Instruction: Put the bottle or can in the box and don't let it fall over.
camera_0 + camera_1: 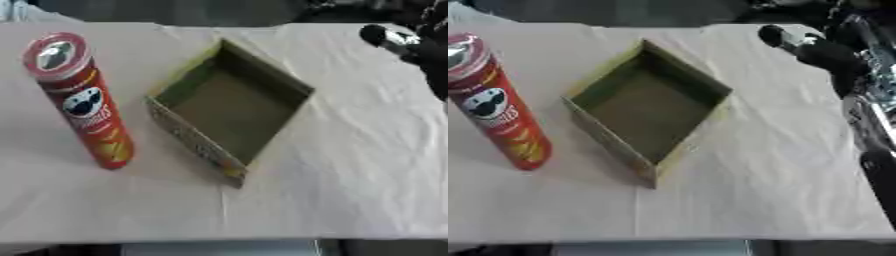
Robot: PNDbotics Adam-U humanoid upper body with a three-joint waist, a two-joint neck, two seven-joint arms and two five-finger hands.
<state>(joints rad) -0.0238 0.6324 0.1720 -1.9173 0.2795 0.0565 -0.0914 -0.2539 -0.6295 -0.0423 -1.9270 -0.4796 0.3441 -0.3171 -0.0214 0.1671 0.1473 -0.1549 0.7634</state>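
Red can (pixel 80 100) stands upright left of the empty box (pixel 229 107); right hand (pixel 824 52) hovers far right, finger state unclear

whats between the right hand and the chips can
The open cardboard box sits between the right hand at the upper right and the upright chips can on the left, with bare white cloth on either side. Both eye views show it.

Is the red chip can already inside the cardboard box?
No. The red chip can stands upright on the table cloth to the left of the open cardboard box, which holds nothing.
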